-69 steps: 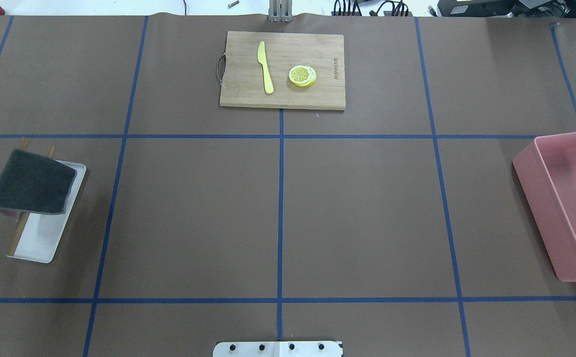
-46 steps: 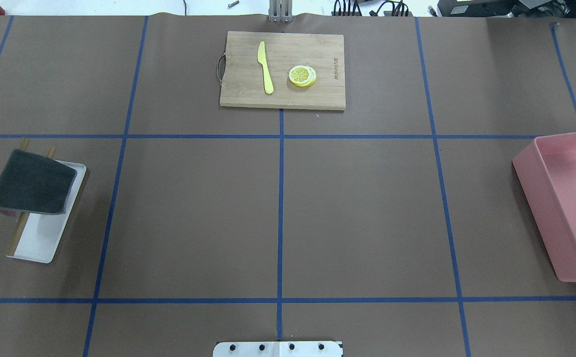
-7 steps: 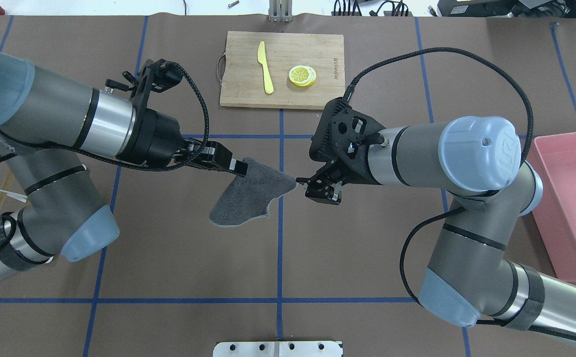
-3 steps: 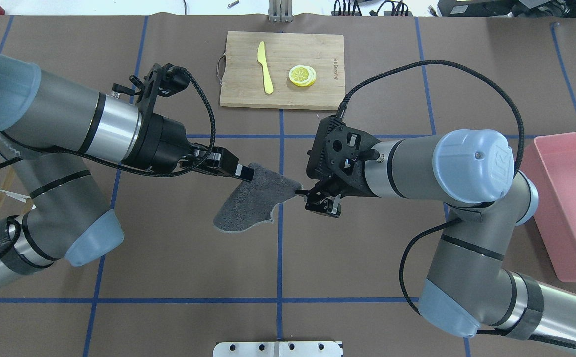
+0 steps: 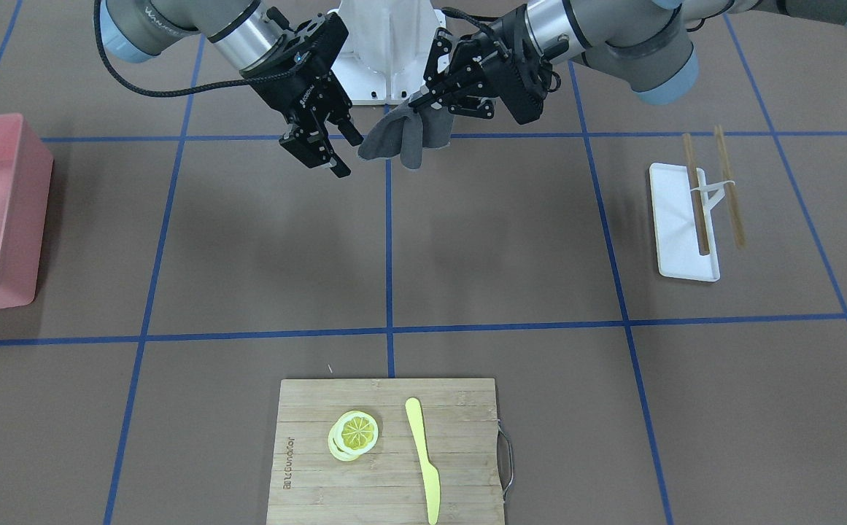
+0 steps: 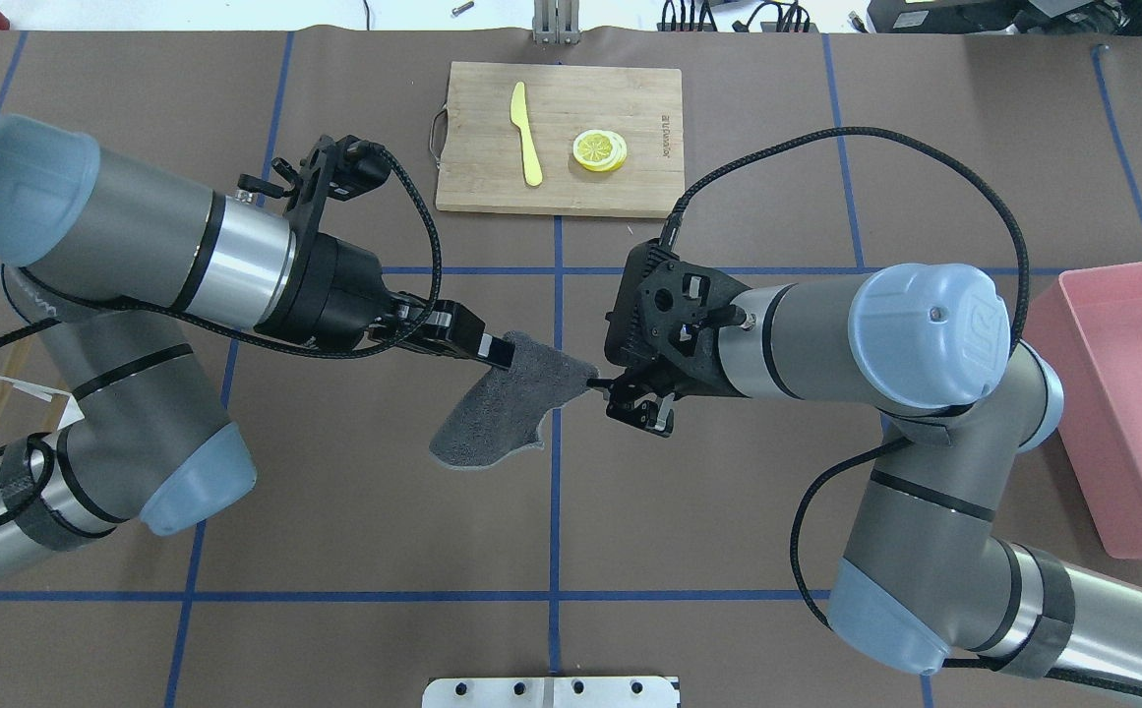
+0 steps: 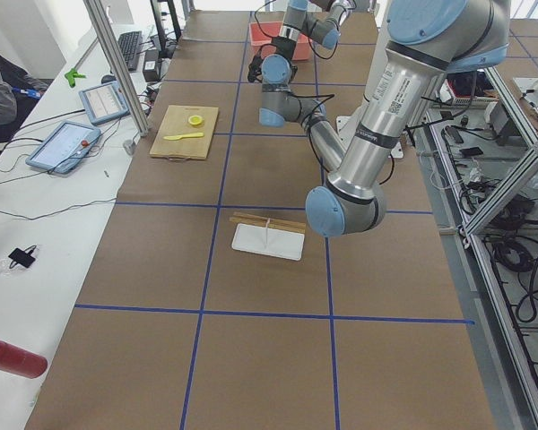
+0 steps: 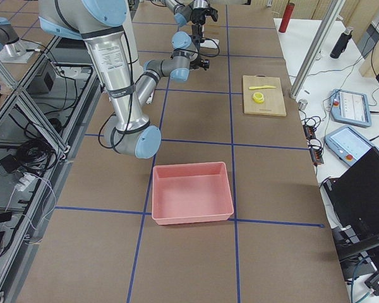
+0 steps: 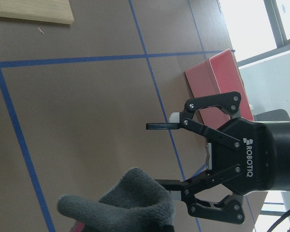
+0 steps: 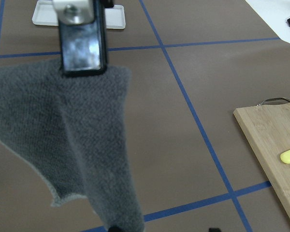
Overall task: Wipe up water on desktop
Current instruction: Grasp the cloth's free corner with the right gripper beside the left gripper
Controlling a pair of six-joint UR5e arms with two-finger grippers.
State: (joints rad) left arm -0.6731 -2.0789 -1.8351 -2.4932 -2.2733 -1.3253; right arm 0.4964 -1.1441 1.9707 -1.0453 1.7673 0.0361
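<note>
Left gripper [image 6: 497,351] is pinching gray cloth [image 6: 502,413] by a corner, cloth dangling beneath it, off the desktop [image 6: 728,472] | right gripper [image 6: 627,401] is hovering spread beside the free corner | wiping not yet starting, no water showing

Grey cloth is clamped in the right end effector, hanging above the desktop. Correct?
No. The left end effector clamps the grey cloth, hanging above the desktop, as the overhead view shows. The right end effector is open beside it in the left wrist view.
</note>
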